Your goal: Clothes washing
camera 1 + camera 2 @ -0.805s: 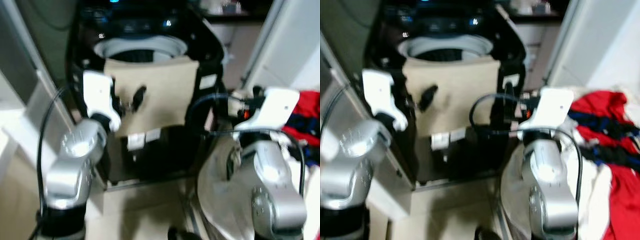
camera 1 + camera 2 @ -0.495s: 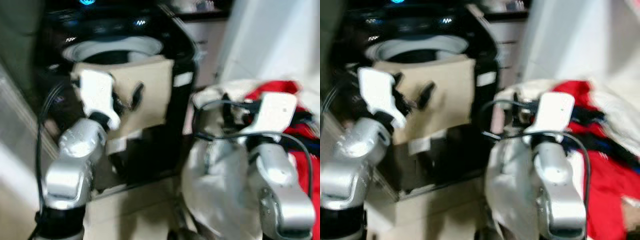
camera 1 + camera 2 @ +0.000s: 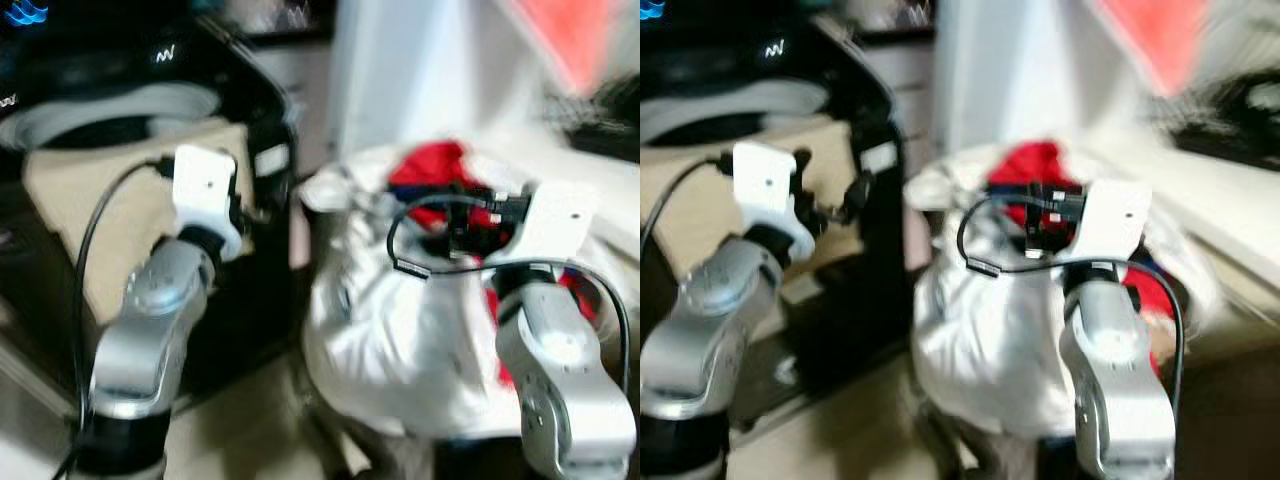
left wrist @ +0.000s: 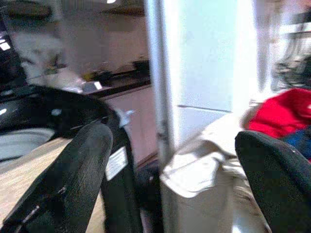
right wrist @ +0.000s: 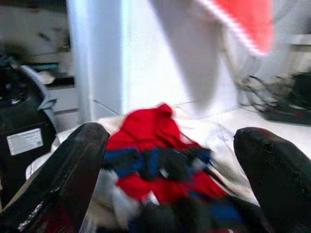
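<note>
A black top-loading washing machine (image 3: 120,110) stands on my left with its lid up, and a beige cloth (image 3: 90,200) hangs over its front rim. A white laundry bag (image 3: 400,340) sits before me, heaped with red and blue clothes (image 5: 150,141). My left gripper (image 4: 175,179) is open and empty, held beside the washer's right corner. My right gripper (image 5: 170,179) is open and empty too, hovering just above the bag and pointing at the clothes. The eye views are blurred.
A white panel or door (image 3: 400,80) rises behind the bag. A counter with drawers (image 4: 131,102) lies beyond the washer. Dark cables and gear (image 5: 286,97) rest on a white surface to the right. Something red (image 3: 570,40) hangs at the upper right.
The camera has swung to the right: the washer has slid to the picture's left and the laundry bag has come to the middle. Both arms keep their raised pose.
</note>
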{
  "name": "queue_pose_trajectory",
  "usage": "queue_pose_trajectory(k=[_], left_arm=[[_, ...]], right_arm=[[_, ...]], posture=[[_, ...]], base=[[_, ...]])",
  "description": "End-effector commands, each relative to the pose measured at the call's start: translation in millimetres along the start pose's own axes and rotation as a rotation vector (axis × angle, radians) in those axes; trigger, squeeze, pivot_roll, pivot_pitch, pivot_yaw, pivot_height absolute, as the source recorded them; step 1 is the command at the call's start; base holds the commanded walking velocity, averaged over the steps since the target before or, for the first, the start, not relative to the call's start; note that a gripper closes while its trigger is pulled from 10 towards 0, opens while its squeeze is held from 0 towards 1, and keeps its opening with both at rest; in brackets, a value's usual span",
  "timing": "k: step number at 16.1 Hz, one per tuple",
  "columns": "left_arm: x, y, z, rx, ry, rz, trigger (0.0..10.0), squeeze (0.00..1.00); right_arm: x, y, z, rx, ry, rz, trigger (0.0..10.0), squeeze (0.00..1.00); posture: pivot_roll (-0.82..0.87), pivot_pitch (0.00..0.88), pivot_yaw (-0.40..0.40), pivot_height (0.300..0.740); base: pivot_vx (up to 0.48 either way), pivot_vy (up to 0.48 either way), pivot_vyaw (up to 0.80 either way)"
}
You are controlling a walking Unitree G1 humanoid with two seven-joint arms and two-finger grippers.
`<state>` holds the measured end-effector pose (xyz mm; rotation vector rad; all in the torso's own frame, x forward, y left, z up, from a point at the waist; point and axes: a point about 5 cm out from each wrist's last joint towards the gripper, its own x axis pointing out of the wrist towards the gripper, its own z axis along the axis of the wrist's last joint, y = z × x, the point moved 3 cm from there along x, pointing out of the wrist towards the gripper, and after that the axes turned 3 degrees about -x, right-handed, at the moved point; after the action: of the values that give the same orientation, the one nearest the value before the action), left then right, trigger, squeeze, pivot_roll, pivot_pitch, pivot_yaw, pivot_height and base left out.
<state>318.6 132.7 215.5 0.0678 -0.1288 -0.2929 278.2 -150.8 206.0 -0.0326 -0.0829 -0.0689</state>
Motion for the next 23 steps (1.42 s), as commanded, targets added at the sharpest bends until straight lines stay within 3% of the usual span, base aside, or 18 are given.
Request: queue_pose_trajectory(k=[1,2,3,4,5,8,11,15,18,23], left_arm=[[2.6,-0.1,1.9,0.010,-0.007,-0.009,10.0,0.00],[3.5,-0.6,1.0,0.009,-0.003,-0.012,10.0,0.00],[4.2,-1.0,0.3,0.007,-0.001,-0.015,10.0,0.00],[5.1,-2.1,0.1,0.007,-0.001,-0.021,10.0,0.00],[5.9,-2.6,-0.5,0.007,0.002,-0.023,10.0,0.00],[7.1,1.5,-6.0,0.075,0.038,0.008,10.0,0.00],[2.9,6.9,-11.5,0.005,0.038,0.054,10.0,0.00],[1.2,4.0,-10.4,0.058,0.027,0.034,10.0,0.00],[-1.6,-2.6,-20.1,0.051,0.058,0.013,10.0,0.00],[0.2,-7.0,-21.4,0.051,0.059,-0.010,10.0,0.00]], right_arm=[[-3.2,2.0,4.1,-0.005,-0.007,-0.003,10.0,1.00],[-4.4,2.1,3.6,-0.002,-0.004,-0.007,10.0,1.00],[-6.1,2.2,2.9,0.000,0.000,-0.010,10.0,0.93],[-7.0,2.2,2.2,-0.001,0.004,-0.010,10.0,0.15],[-7.7,2.3,1.2,-0.002,0.008,-0.009,10.0,0.00],[-10.4,6.7,-4.1,-0.005,0.025,0.022,10.0,0.00],[-10.0,11.5,-4.1,0.001,0.020,0.049,10.0,0.00],[-10.8,7.2,-20.2,-0.077,0.051,0.026,10.0,0.00],[-18.3,11.2,-30.4,-0.037,0.078,0.100,10.0,0.00],[-19.2,8.7,-23.5,-0.001,0.044,0.098,10.0,0.00]], posture=[[-0.11,0.000,-0.007,0.740],[-0.12,0.000,0.001,0.740],[-0.12,0.000,0.005,0.740],[-0.12,0.000,0.007,0.740],[-0.12,0.000,0.009,0.740],[-0.12,0.000,0.009,0.740],[-0.12,0.000,0.003,0.740],[-0.11,0.000,-0.005,0.740],[-0.12,0.000,-0.004,0.740],[-0.13,0.000,0.003,0.740]], base=[[0.000,0.428,-0.80],[0.000,0.435,-0.80],[0.000,0.439,-0.80],[0.000,0.465,-0.80],[0.000,0.469,-0.80],[0.000,-0.039,0.00],[0.000,-0.160,0.00],[0.000,0.000,0.00],[0.000,0.000,0.00],[0.000,0.417,0.00]])
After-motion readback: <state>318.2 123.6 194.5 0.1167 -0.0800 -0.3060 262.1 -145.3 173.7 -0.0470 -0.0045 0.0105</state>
